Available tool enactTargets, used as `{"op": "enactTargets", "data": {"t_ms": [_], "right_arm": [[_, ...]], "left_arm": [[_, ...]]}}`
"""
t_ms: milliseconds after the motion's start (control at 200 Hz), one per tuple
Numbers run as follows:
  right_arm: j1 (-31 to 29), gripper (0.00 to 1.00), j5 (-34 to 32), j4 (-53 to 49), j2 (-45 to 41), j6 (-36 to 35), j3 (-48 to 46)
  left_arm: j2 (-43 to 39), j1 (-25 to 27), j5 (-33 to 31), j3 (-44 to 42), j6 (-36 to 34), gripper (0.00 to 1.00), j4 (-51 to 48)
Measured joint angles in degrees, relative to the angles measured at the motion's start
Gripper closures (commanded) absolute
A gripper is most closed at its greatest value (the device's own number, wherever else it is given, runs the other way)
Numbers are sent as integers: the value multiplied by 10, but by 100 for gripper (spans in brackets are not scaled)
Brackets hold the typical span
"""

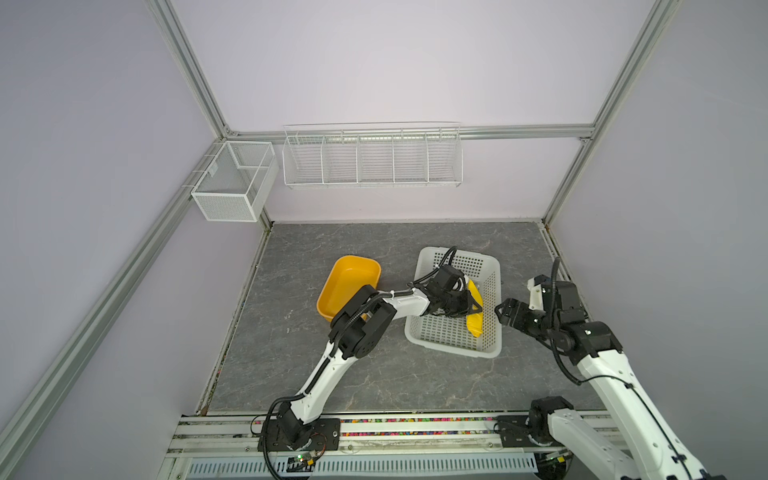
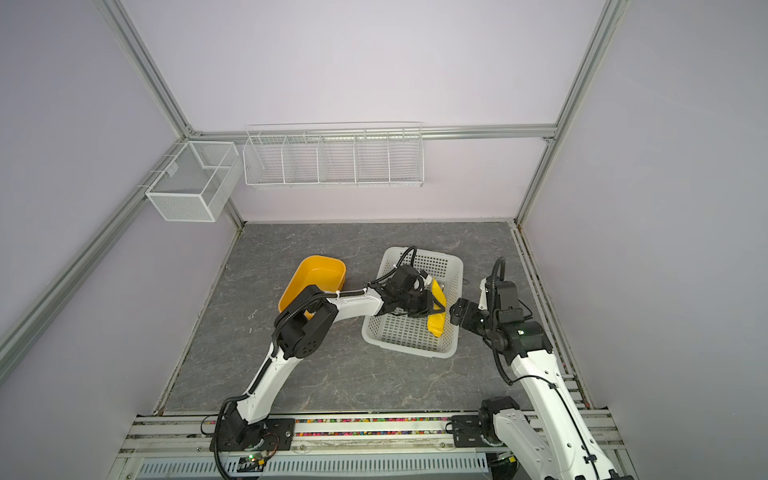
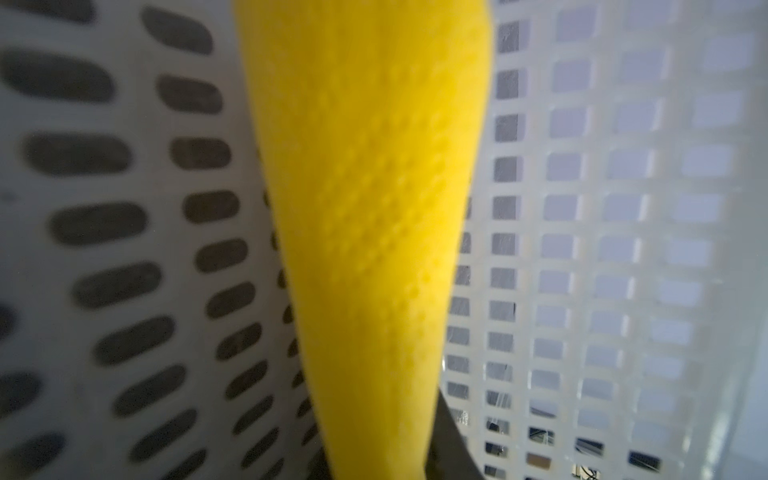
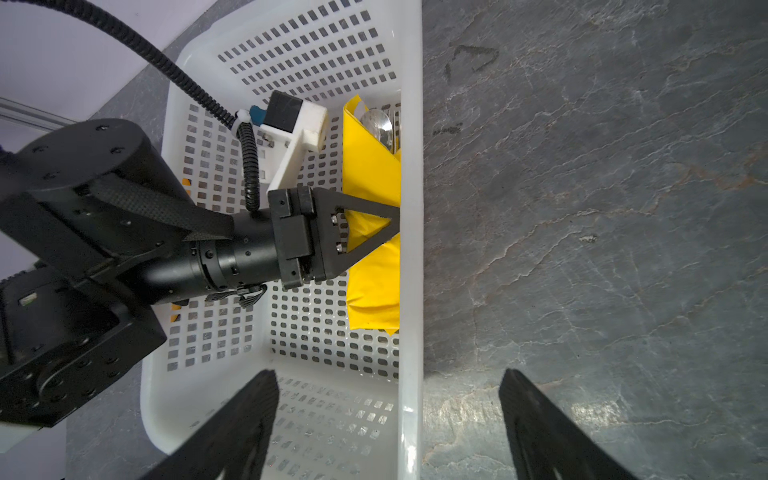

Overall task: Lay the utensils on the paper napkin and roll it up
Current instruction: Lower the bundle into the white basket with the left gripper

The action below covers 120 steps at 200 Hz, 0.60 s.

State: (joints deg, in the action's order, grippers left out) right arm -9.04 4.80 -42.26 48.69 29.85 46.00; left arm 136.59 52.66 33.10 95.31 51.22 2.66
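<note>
The paper napkin (image 1: 474,318) (image 2: 437,322) is a yellow roll lying in the white perforated basket (image 1: 455,351) (image 2: 409,350) along its right wall. In the right wrist view a shiny spoon bowl (image 4: 377,124), one of the utensils, pokes out of the far end of the napkin (image 4: 374,266). My left gripper (image 1: 477,308) (image 2: 439,309) (image 4: 395,216) reaches into the basket, its fingers hugging the roll on both sides. Up close the napkin (image 3: 374,208) runs down the middle of the left wrist view. My right gripper (image 1: 500,311) (image 2: 455,311) (image 4: 390,374) hangs open over the basket's right rim (image 4: 411,208), holding nothing.
An orange-yellow plastic tub (image 1: 349,278) (image 2: 316,274) stands left of the basket, partly behind my left arm. A white wire rack (image 1: 372,160) hangs on the back wall and a mesh box (image 1: 235,183) on the left wall. Grey marbled tabletop (image 4: 582,208) lies right of the basket.
</note>
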Motion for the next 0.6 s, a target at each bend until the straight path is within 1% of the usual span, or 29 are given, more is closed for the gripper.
{"op": "enactTargets", "data": {"t_ms": [45, 115, 365, 430, 520, 600], "right_arm": [[0, 13, 0, -1, -3, 0, 2], [0, 13, 0, -4, -6, 0, 5], [0, 13, 0, -6, -6, 2, 7], [0, 13, 0, -7, -8, 2, 8], [0, 12, 0, -9, -11, 2, 11], [0, 12, 0, -10, -14, 2, 15]], "left_arm": [[-1, 0, -2, 1, -3, 72, -3], [-5, 0, -7, 2, -8, 65, -10], [-20, 0, -33, 2, -24, 55, -36], [-24, 0, -37, 0, -27, 50, -41], [-33, 0, -47, -7, -31, 47, -47], [-42, -2, -53, -12, -39, 41, -55]]}}
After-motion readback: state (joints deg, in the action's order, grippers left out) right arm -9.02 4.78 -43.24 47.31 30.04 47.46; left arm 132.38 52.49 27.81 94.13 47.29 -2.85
